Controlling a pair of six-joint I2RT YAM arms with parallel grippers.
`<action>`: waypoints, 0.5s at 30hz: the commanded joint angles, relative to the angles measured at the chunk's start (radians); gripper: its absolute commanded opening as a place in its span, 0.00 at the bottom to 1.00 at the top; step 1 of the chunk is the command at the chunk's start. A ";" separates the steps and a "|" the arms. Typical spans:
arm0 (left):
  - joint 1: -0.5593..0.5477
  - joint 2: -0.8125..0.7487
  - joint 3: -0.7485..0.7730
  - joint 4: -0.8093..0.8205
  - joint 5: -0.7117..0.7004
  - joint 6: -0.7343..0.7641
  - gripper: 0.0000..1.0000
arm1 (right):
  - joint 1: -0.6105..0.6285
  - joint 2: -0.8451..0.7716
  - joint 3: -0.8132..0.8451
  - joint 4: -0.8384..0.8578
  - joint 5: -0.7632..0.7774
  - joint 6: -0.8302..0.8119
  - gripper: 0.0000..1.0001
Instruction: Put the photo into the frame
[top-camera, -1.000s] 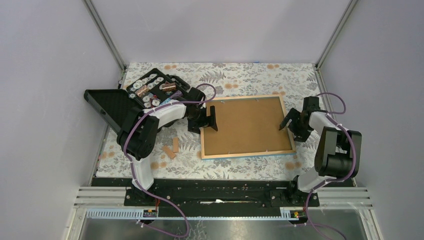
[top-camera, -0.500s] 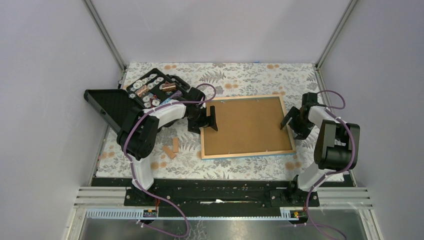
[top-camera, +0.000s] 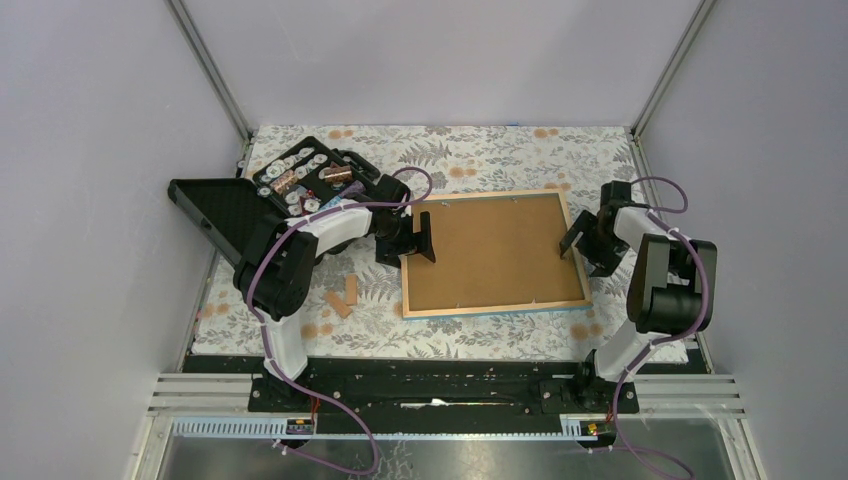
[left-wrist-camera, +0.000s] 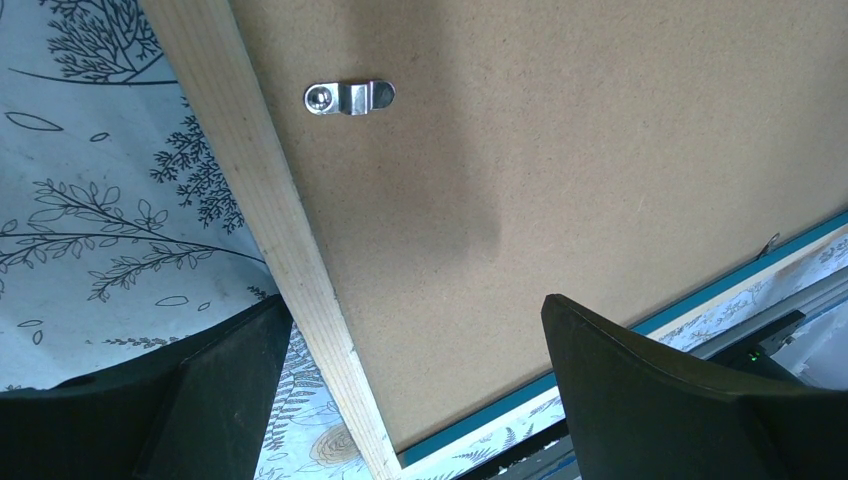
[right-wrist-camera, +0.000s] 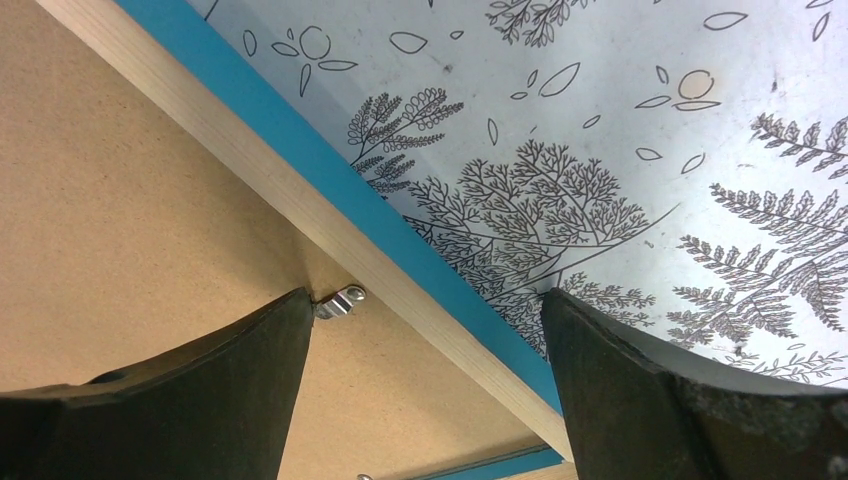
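Right gripper, jaws spread and empty, straddles the right rim of the frame beside a metal turn clip; left gripper, equally spread, straddles its left rim; frame face down, backing board seated, photo unseen; risk: a finger skidding off the clip shoves the frame.

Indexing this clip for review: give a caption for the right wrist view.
Open jaws straddle the wood-and-blue rim of the frame, beside a metal clip on the backing board, fern-print tablecloth beyond.
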 joint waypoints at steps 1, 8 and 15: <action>-0.004 -0.054 0.008 0.051 0.040 0.006 0.99 | 0.030 0.038 0.016 -0.009 0.047 0.012 0.90; -0.004 -0.055 0.007 0.050 0.040 0.008 0.99 | 0.056 0.018 -0.061 0.000 0.064 -0.003 0.84; -0.004 -0.059 0.008 0.051 0.039 0.010 0.99 | 0.056 -0.004 -0.088 -0.012 0.082 -0.042 0.64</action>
